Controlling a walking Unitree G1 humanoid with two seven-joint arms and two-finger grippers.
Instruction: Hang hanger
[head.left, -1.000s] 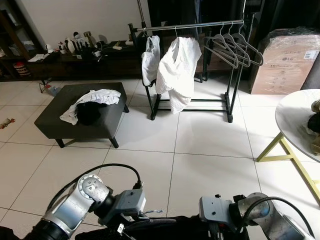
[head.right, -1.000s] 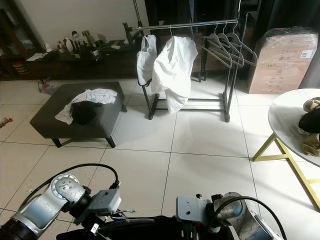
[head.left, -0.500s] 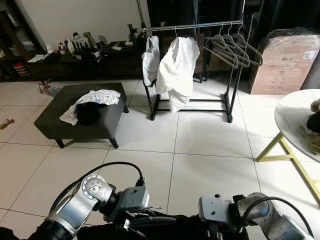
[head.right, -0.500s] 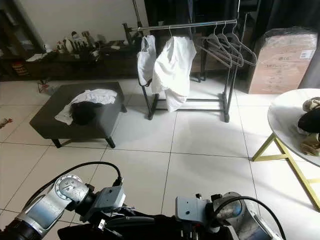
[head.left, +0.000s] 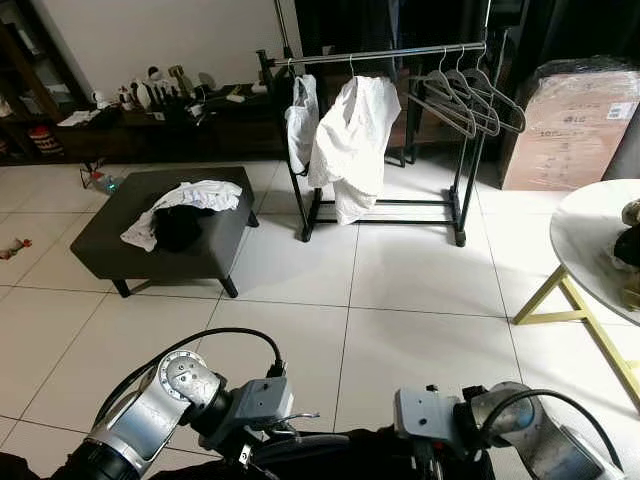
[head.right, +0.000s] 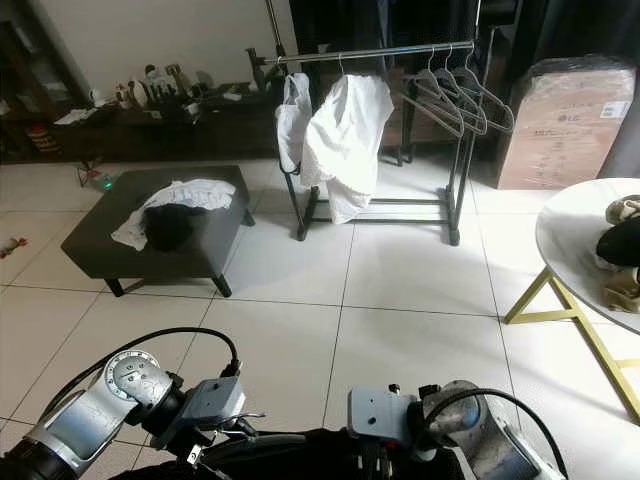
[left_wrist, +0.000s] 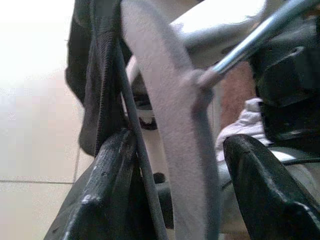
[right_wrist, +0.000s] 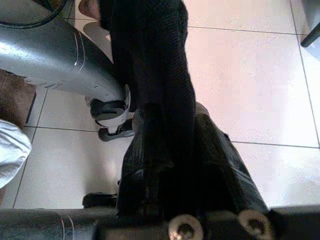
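two silver arms sit low at the robot's front, well apart from the black metal clothes rail (head.left: 385, 52) across the white tiled floor (head.left: 420, 290). the carry step is in hand; next comes walking closer and lifting. the right gripper (right_wrist: 165, 165) clenches a dark knitted garment (right_wrist: 150, 65). the left wrist view reveals the grey plastic hanger (left_wrist: 170, 125) standing between the spread fingers of the left gripper (left_wrist: 187, 175).

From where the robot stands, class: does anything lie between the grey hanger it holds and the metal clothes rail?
Nothing visible: bare white tiled floor runs to the metal clothes rail; the dark ottoman sits left of that path.
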